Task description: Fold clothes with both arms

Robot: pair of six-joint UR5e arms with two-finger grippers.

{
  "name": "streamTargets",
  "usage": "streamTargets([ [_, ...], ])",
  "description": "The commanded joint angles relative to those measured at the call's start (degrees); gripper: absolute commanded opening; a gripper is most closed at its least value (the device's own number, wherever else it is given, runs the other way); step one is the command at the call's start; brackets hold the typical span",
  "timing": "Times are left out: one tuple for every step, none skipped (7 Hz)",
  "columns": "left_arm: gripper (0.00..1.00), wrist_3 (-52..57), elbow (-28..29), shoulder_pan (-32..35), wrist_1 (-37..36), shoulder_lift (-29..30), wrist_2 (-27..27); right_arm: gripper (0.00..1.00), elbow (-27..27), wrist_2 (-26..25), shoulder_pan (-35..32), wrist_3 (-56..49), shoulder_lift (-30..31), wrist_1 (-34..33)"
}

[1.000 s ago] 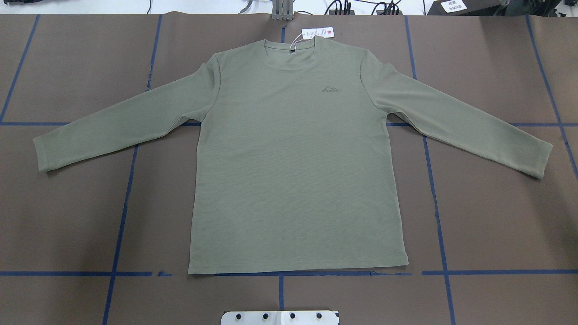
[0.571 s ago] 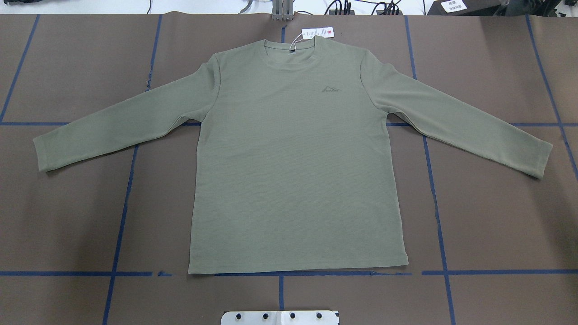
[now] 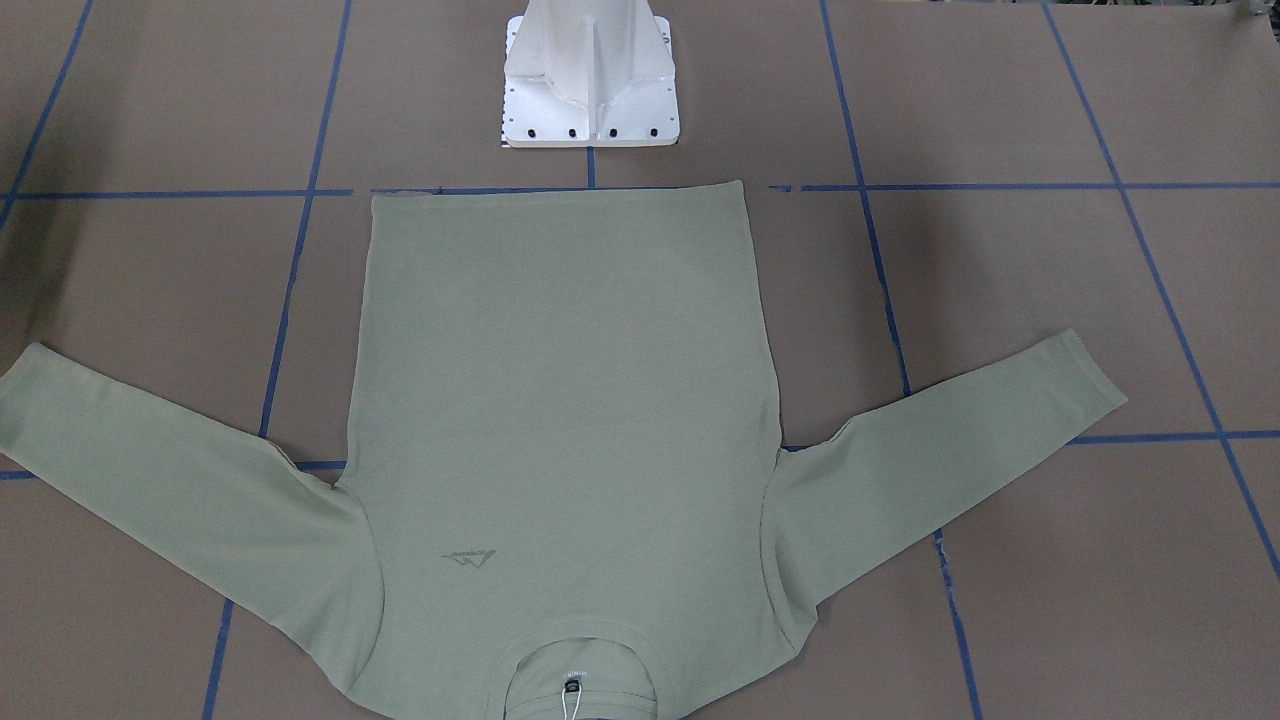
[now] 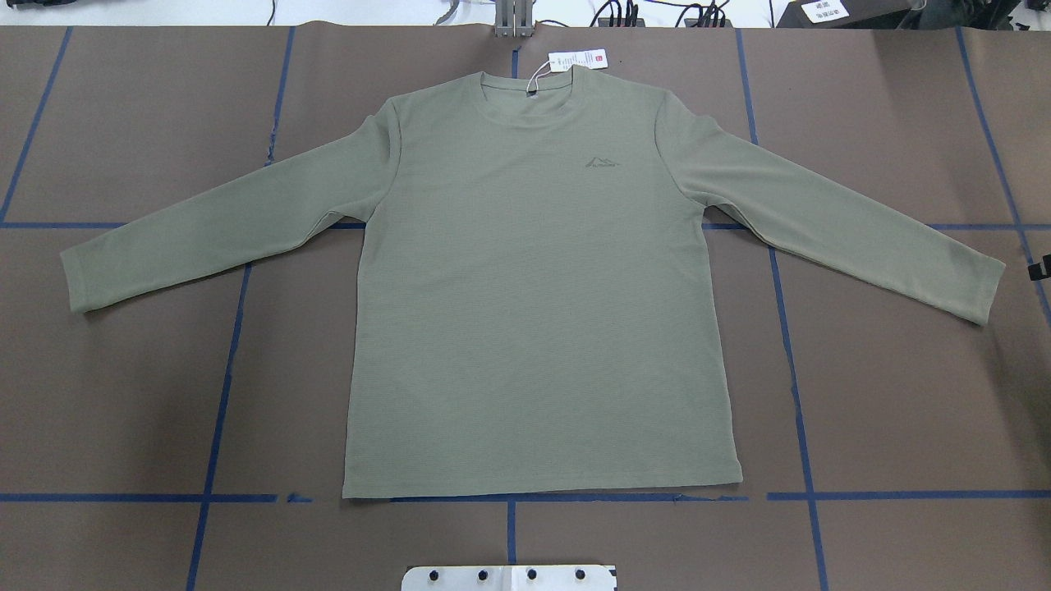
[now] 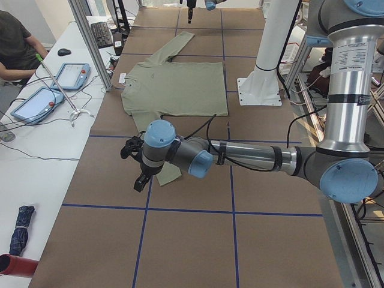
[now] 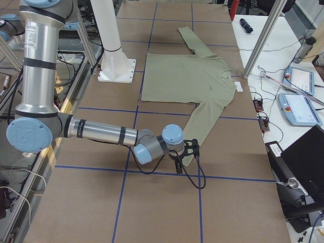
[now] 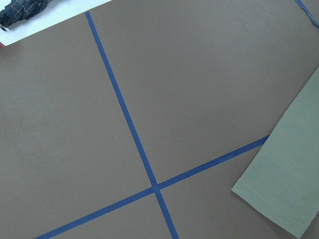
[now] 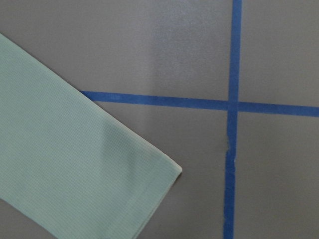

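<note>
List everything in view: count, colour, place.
shirt: one, sage green, flat on the table, sleeves spread.
hang tag: one, white, at the collar.
tape lines: several, blue, across the brown table.
pedestal: one, white, robot-side table edge.
tablets: two, blue-rimmed, on the white side table.
umbrella: one, dark, same side table.
person: one, seated by the tablets.
left arm: one, silver, blue caps; black left gripper near a cuff.
right arm: one, same; black right gripper near the other cuff.

The sage-green long-sleeve knit shirt (image 3: 560, 400) is cut off at the collar by the front view's bottom edge. Overhead, only a black sliver of the right claw (image 4: 1044, 268) shows.
</note>
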State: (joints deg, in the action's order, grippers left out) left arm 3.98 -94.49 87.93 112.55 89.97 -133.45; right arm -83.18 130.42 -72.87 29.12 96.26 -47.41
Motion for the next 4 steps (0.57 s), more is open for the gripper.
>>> streamTargets([
  [1.0,-0.5,0.0,0.0,0.2,0.1,0.0,1.0,2.2,-1.2,3.3,3.9,-2.7,1.2],
  [1.0,-0.4,0.0,0.0,0.2,0.1,0.0,1.0,3.4,-1.2,4.1,3.9,-3.1,1.5],
  [1.0,-0.4,-0.1,0.0,0.2,0.1,-0.1,1.0,5.9,-1.3,5.1,3.7,-3.4,1.8],
  [1.0,-0.4,-0.2,0.0,0.2,0.1,-0.1,1.0,7.6,-1.3,5.2,3.7,-4.9,1.7],
])
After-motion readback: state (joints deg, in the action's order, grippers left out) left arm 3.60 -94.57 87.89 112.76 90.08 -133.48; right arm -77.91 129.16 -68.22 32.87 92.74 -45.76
